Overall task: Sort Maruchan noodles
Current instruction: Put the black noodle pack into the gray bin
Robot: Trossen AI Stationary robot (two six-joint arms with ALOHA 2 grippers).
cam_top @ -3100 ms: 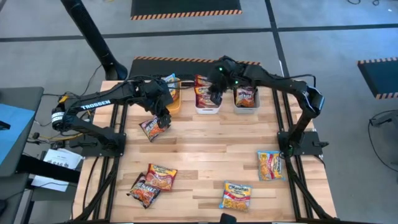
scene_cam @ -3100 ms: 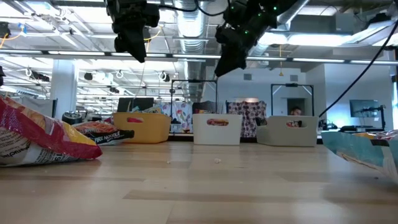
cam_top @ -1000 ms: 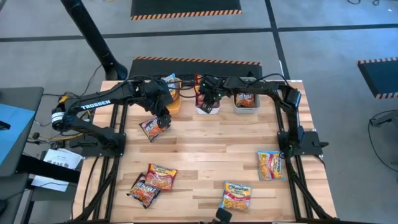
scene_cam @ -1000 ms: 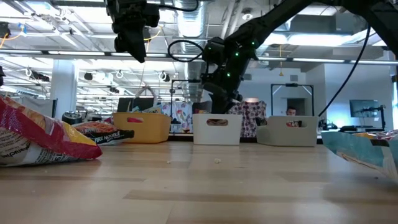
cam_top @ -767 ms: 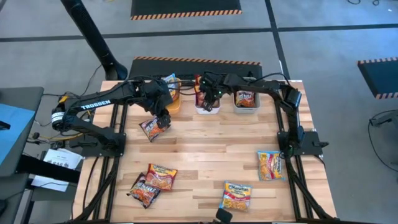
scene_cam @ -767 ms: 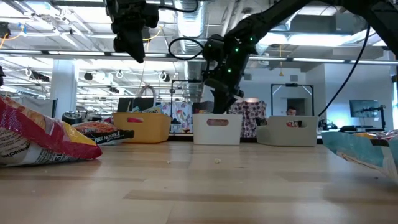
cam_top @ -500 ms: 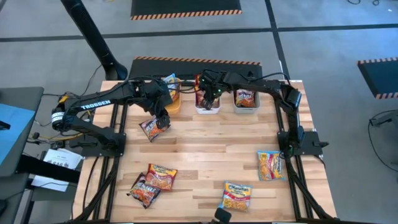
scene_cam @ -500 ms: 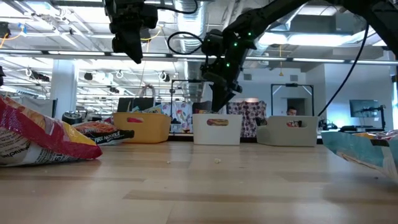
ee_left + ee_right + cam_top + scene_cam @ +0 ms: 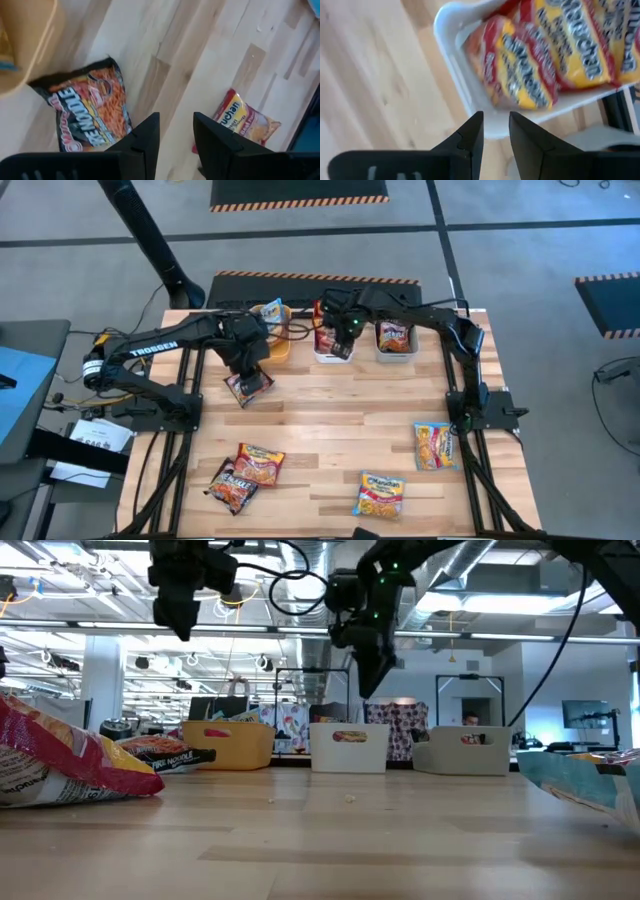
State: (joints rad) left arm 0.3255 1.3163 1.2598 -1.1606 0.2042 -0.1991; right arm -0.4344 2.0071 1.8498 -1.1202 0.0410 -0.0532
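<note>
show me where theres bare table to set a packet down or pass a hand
The widest bare patch is mid-table, between the bins and the front packets. The stretch ahead of the white bin is also clear. It is crowded at the back: orange bin, grey bin, and both pincers, left over the dark packet, right.

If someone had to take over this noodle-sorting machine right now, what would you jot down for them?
Left tool: slightly open, empty, raised over the dark packet lying beside the orange bin.
Right tool: slightly open, empty, over the white bin's near edge.
Done: red-and-yellow packets lie in the white bin; the orange bin and the grey bin each hold packets too.
Left: five packets on the table, namely that dark one, two front left, one front centre, one on the right.
</note>
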